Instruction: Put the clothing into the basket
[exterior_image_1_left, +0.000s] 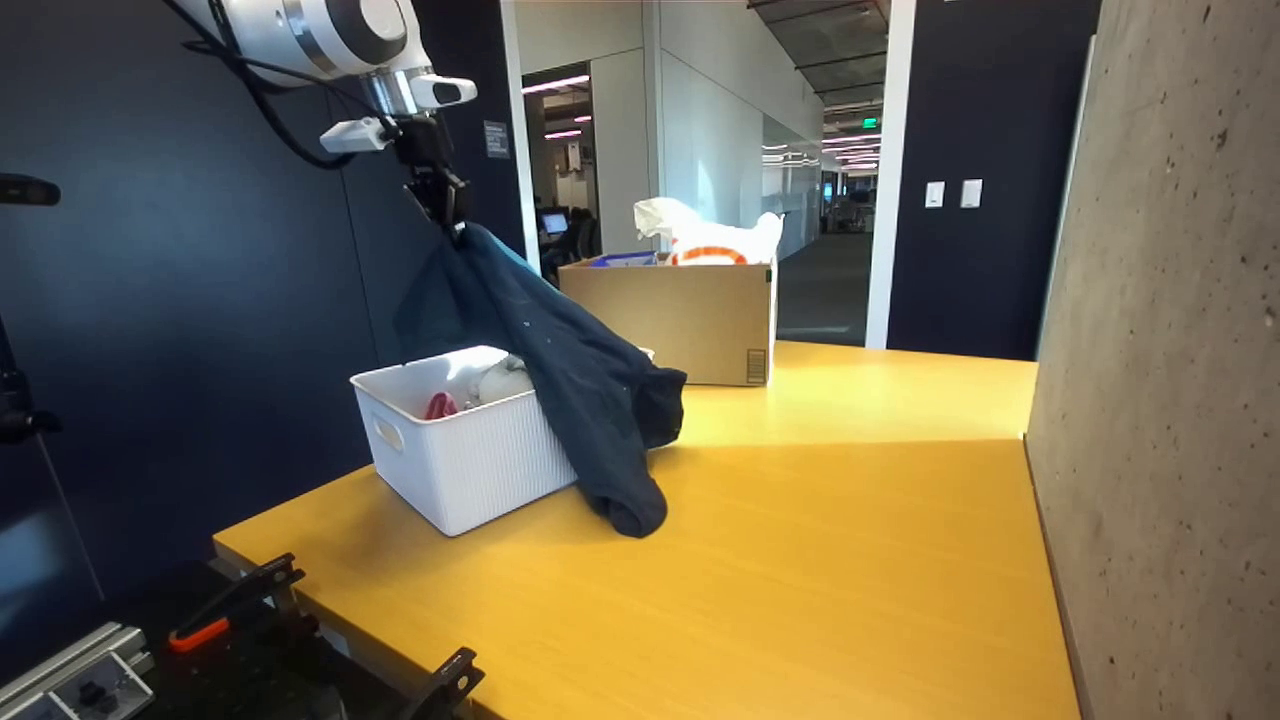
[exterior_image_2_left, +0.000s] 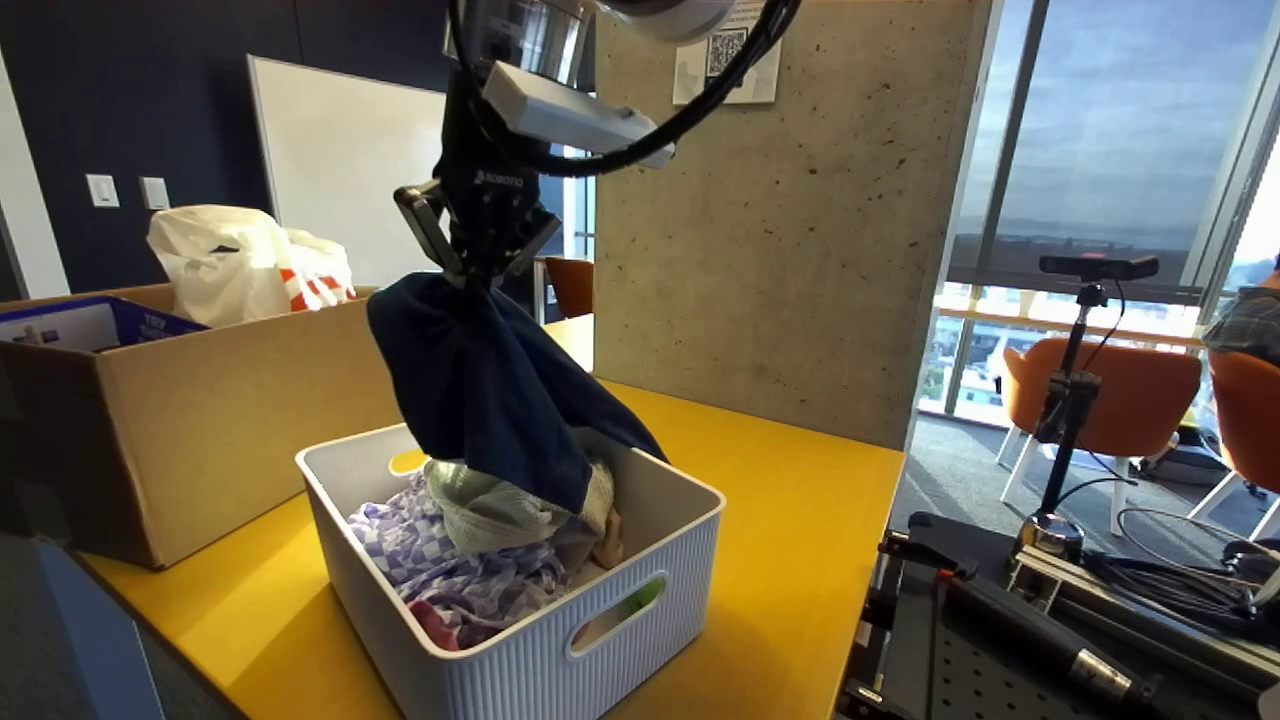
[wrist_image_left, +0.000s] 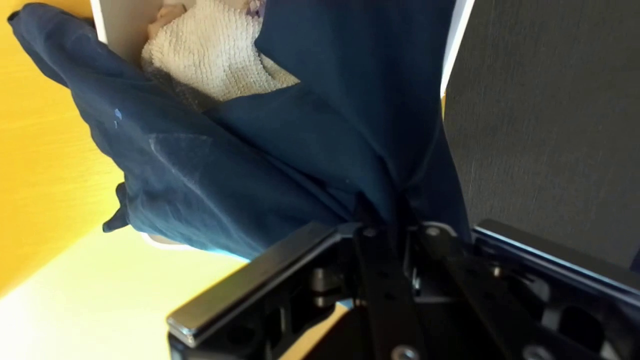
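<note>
Gathered cloth of the dark navy garment is pinched in my gripper, which is shut on it above the white basket. In both exterior views the garment hangs down from the fingertips. Part of it drapes over the basket's rim, with its lower end reaching the yellow table. Inside the basket lie a purple-and-white patterned garment and a cream one, partly covered by the navy cloth. In the wrist view the navy garment runs straight into the jaws, and the cream piece shows beyond it.
Close behind the basket stands a brown cardboard box with a white plastic bag on top. A concrete wall bounds the yellow table on one side. Clamps sit along a table edge.
</note>
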